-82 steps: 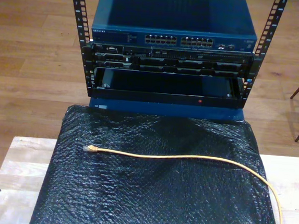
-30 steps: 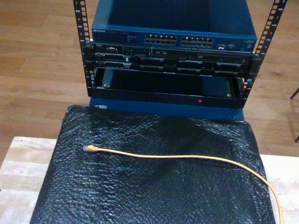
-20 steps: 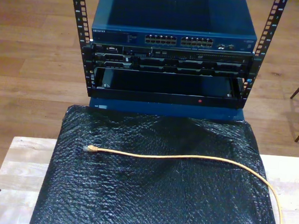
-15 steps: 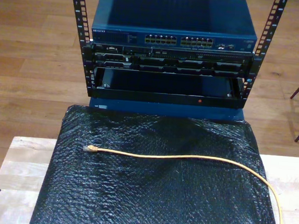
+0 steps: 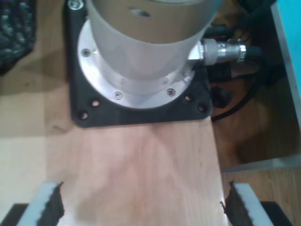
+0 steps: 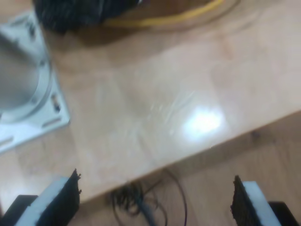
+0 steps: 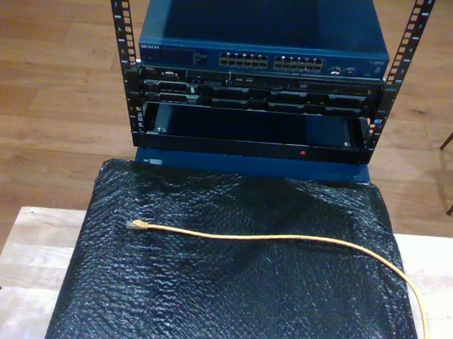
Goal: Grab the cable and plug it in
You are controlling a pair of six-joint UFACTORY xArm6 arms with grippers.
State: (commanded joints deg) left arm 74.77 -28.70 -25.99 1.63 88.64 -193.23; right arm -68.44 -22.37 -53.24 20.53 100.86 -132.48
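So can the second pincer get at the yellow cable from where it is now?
Probably yes. My second pincer is open over bare wood, the cable lies loose on the black wrap, and nothing covers it.

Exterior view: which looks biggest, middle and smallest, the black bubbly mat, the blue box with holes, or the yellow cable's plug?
1. Black bubbly mat, though it lies nearer the camera.
2. Blue box.
3. Plug on the yellow cable.

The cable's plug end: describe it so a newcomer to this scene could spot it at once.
Start at the black bubble-wrap sheet covering the wooden table in front of the equipment rack. A thin yellow cable crosses the sheet from the exterior view's right. The plug is its small clear tip lying flat toward the exterior view's left, the only pale speck on the black.
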